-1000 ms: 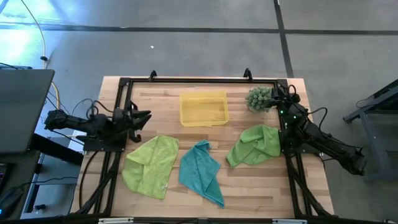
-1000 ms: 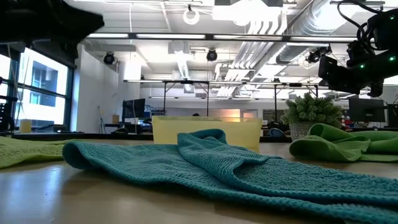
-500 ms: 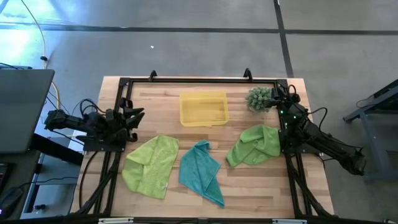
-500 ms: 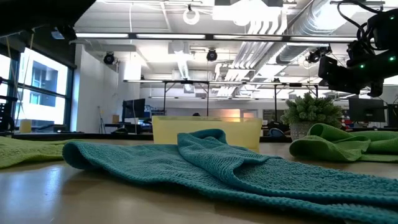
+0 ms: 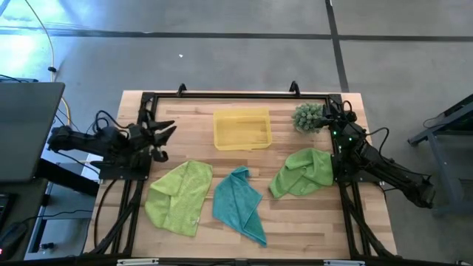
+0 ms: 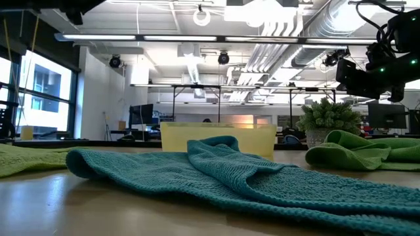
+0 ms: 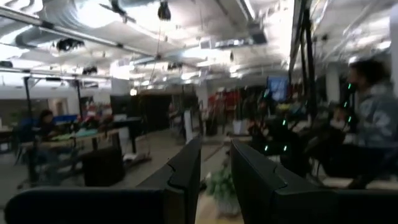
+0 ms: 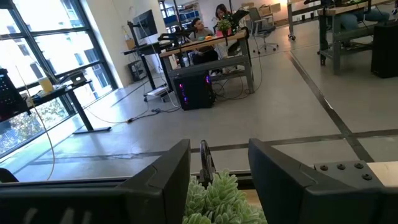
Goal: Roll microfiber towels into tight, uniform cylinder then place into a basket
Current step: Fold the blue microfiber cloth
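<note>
The left claw (image 5: 168,129) has risen near the left edge of the bench (image 5: 295,214) and now points at the basket (image 5: 242,128), fingers apart and empty. The right claw (image 5: 330,111) waits released beside the plant (image 5: 308,117). All three towels (image 5: 238,205) lie rumpled and unrolled, so rolling is not yet begun.

- Left green towel (image 5: 179,196): lime-green, lying loose and rumpled on the wood near the front left, one corner folded over, not rolled.
- Teal towel (image 5: 238,204): crumpled in the middle, just beside the left green one, a ridge standing up along it.
- Right green towel (image 5: 303,172): lime-green, bunched in a heap on the right.
- Basket (image 5: 242,129): shallow translucent yellow tray, upright, behind the three towels, well apart from them.
</note>
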You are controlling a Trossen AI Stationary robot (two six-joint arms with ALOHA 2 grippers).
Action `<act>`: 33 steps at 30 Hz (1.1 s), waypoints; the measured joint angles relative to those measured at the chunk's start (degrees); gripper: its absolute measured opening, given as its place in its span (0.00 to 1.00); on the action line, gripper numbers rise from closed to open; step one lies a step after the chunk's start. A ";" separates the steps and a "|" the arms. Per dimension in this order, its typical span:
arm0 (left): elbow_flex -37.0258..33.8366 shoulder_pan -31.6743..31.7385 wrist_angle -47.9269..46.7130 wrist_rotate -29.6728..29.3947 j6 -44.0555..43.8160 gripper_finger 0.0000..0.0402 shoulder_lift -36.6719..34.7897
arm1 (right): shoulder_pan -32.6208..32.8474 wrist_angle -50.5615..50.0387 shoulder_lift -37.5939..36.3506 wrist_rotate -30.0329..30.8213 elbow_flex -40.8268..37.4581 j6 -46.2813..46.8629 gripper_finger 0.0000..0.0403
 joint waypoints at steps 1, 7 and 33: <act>0.91 0.00 -1.04 -0.25 -0.42 0.19 1.39 | 0.01 0.00 0.01 0.00 0.00 -0.01 0.39; 6.86 0.00 -2.51 -0.68 -2.38 0.19 12.23 | 0.00 0.05 -0.01 0.00 0.02 0.00 0.39; 28.10 0.00 -5.09 14.31 -28.13 0.19 61.80 | 0.02 0.11 -0.01 -18.39 0.01 15.28 0.39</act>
